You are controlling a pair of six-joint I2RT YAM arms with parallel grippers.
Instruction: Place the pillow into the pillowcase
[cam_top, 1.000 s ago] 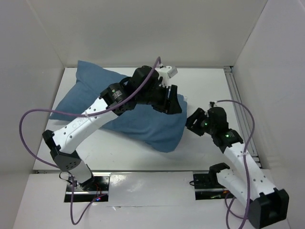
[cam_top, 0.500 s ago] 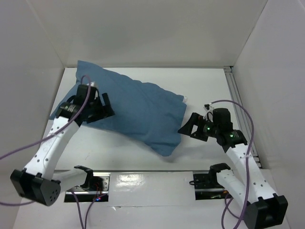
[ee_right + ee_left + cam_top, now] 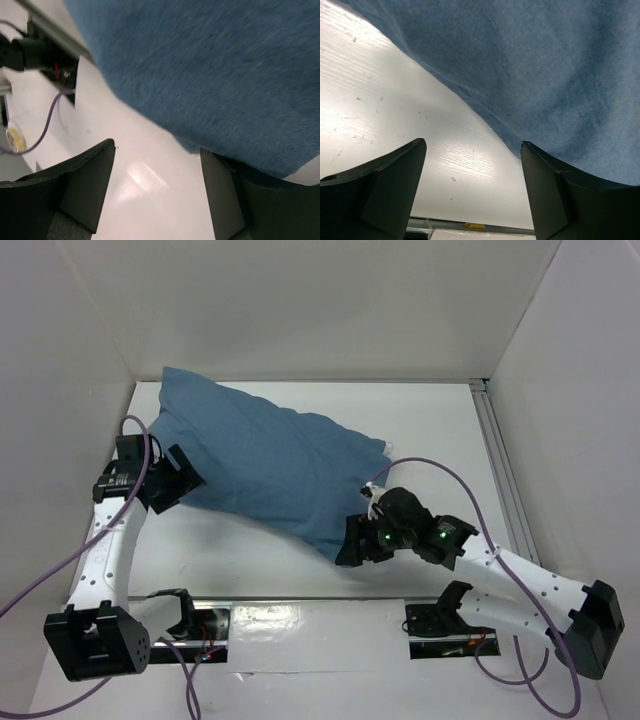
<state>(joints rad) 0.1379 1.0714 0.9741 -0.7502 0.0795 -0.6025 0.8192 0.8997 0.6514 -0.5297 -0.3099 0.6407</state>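
The blue pillowcase (image 3: 270,465) lies plump and slantwise across the white desk (image 3: 440,430), its far corner up by the back wall (image 3: 300,310). A scrap of white (image 3: 386,447) peeks out at its right corner; I cannot tell if that is the pillow. The left gripper (image 3: 178,480) sits at the left edge of the pillowcase, jaws spread and holding nothing. The right gripper (image 3: 355,540) is at the near corner, also spread wide. White panels box the desk in. A metal rail (image 3: 500,470) runs along its right side, and purple cables (image 3: 60,570) trail from the arms.

Blue pillowcase (image 3: 270,465) on wht table (image 3: 440,430)
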